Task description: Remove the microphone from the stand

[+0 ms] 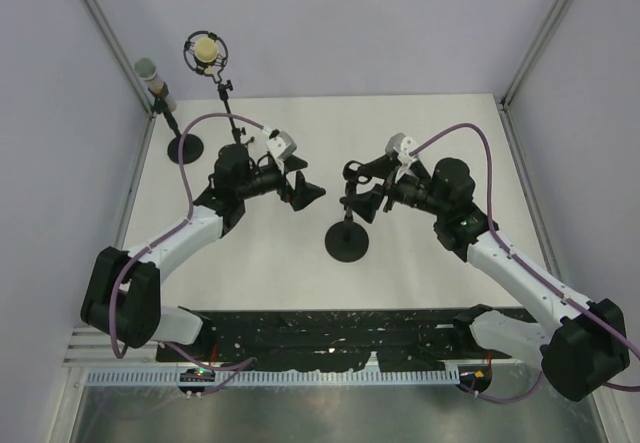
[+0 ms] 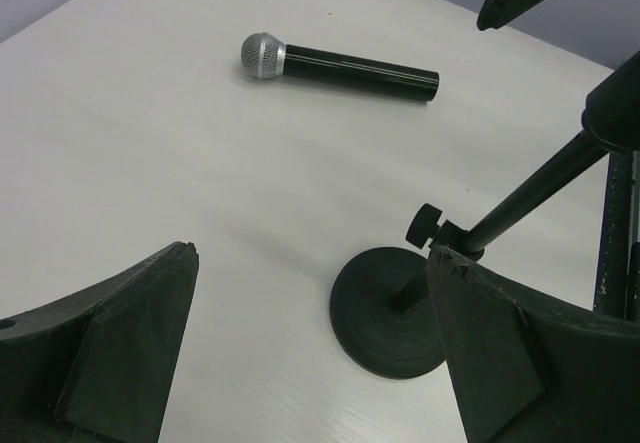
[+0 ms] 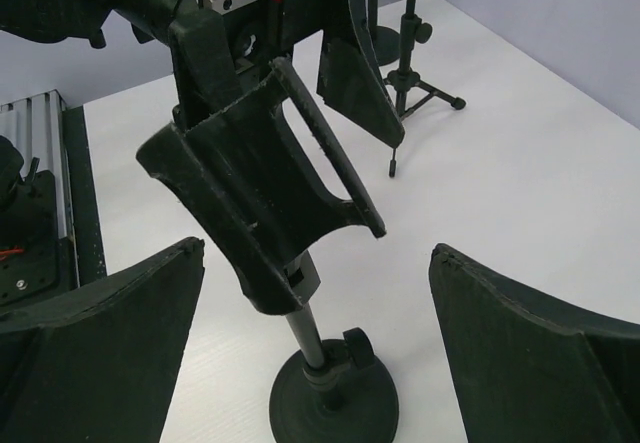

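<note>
The microphone (image 2: 340,68), black with a silver mesh head, lies flat on the white table in the left wrist view, apart from both grippers. I cannot find it in the top view. The stand (image 1: 347,241) has a black round base (image 2: 390,311) and a slanted pole. Its clip (image 3: 262,195) holds nothing. My left gripper (image 1: 305,191) (image 2: 312,255) is open, just left of the stand with nothing between its fingers. From the right, my right gripper (image 1: 355,198) (image 3: 318,251) stands open, facing the empty clip and pole.
At the back left stand two other stands: one with a grey-headed microphone (image 1: 150,73) on a round base (image 1: 185,148), and a tripod stand (image 3: 410,73) carrying a cream microphone in a ring mount (image 1: 205,51). A black rail (image 1: 330,333) runs along the near edge.
</note>
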Available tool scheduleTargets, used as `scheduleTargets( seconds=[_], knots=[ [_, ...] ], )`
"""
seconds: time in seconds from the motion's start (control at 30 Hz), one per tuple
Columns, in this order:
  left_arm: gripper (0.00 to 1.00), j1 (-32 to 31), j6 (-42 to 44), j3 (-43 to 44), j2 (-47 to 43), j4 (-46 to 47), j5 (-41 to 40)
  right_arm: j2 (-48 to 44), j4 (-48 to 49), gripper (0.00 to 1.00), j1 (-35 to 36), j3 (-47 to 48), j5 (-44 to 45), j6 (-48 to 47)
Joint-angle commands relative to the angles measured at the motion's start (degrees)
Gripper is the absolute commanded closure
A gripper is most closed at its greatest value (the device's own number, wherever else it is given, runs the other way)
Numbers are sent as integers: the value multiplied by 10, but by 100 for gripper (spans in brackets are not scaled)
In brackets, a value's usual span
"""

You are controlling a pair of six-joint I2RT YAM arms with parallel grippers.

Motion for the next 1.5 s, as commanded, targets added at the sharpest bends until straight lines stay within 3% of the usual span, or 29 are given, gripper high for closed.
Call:
scheduleTargets(
  seconds=[0.0,0.27,0.4,0.53,0.63,0.77,0.93,1.2,1.37,1.47],
  knots=[
    [0,2,-21,18,12,17,-18,10,45,7,8,10,35,30],
    [0,3,-26,20,20,14,-35,22,6,27,33,39,77,42],
    [0,2,-36,27,30,10,-23,24,-25,43,34,59,82,24],
    [0,2,-52,31,38,14,5,34,-74,52,34,106,17,-37],
    [0,2,-72,30,40,27,44,49,-118,66,31,143,-37,-75],
    [0,2,-113,27,46,58,95,57,-144,73,29,160,-87,-100],
    [1,-6,-151,23,65,88,112,53,-161,74,17,155,-114,-141],
    [5,-21,-288,55,150,154,116,56,-122,71,-19,120,-175,-109],
    [12,-23,-377,71,187,191,119,50,-101,71,-23,104,-197,-91],
    [23,-24,-422,85,203,201,133,48,-100,71,-23,95,-201,-90]
  ],
)
